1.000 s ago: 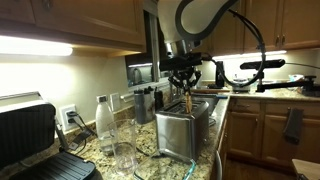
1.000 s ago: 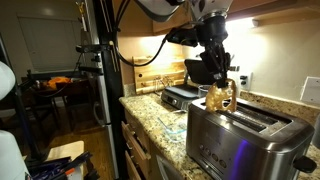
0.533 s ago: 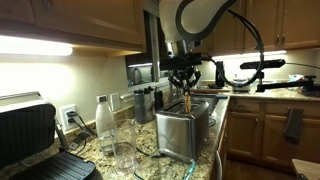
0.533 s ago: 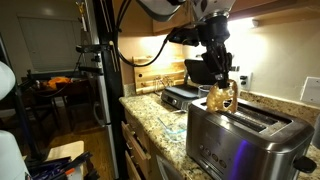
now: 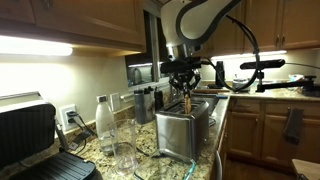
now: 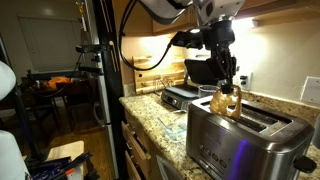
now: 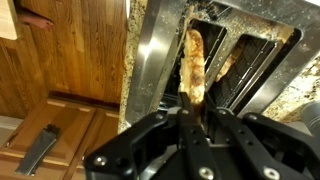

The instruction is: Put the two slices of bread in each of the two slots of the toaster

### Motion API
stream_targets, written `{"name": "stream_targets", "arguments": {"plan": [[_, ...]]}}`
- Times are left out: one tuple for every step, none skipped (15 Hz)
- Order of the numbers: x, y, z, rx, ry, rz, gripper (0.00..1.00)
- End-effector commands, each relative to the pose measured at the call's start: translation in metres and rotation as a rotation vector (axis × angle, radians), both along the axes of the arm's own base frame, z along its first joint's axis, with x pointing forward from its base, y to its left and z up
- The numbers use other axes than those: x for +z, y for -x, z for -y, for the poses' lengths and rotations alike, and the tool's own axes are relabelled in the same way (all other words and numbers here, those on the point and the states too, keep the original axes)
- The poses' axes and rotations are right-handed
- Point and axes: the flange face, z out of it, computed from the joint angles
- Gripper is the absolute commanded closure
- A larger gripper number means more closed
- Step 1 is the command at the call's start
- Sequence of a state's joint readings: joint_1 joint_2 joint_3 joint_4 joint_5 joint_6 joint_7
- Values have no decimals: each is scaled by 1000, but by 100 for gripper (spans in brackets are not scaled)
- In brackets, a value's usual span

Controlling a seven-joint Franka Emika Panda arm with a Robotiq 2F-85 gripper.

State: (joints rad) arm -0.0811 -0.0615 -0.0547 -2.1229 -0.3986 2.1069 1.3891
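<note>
- In an exterior view, the steel toaster (image 5: 184, 130) stands on the stone-topped counter (image 5: 92, 152). A clear bottle (image 5: 104, 122) and a glass (image 5: 124, 146) are near it, and a black grill press (image 5: 28, 138) sits further off at the frame's edge.
- The gripper (image 5: 188, 95) hangs at a slight tilt over the toaster's top, clamped on a slice of bread (image 5: 190, 105). The slice stands upright with its lower edge at the toaster's top face.
- In an exterior view from another place, the gripper (image 6: 228, 87) pinches the top of the tan slice (image 6: 226, 102). The slice's bottom meets the top of the toaster (image 6: 245, 142), at the end nearer the grill press. The grill press (image 6: 186, 92) lies behind on the counter (image 6: 160, 118).
- In the wrist view, the gripper (image 7: 186, 108) comes in from the bottom, its fingers (image 7: 150, 135) closed on the slice (image 7: 193, 62), which is seen edge-on.
- The slice lines up with one slot (image 7: 210, 32) of the toaster (image 7: 150, 60). The other slot (image 7: 262, 62) runs parallel beside it.
- A tan strip (image 7: 228, 65) just beside the held slice might be the second slice or a reflection; I cannot tell which.
</note>
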Motion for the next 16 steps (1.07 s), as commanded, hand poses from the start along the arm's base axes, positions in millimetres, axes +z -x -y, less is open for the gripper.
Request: {"name": "stream_targets", "arguments": {"plan": [[-1,2,9,8,-23,9,92],[-1,2,10,8,-25,8,88],[-1,2,10,10,-25,7,61],[-1,2,10,12,-26,6,59],[0,3,9,14,-25,4,54],[0,3,9,17,-24,3,49],[1,3,9,17,-24,3,42],[1,3,8,18,-24,3,36],[1,4,8,18,-23,2,29],[1,4,8,18,-25,2,23],[1,4,8,19,-26,3,16],[1,4,8,18,-27,2,10],[0,4,8,19,-28,1,4],[0,4,8,21,-30,0,1],[0,4,8,22,-29,1,0],[0,0,4,12,-7,-7,8]]}}
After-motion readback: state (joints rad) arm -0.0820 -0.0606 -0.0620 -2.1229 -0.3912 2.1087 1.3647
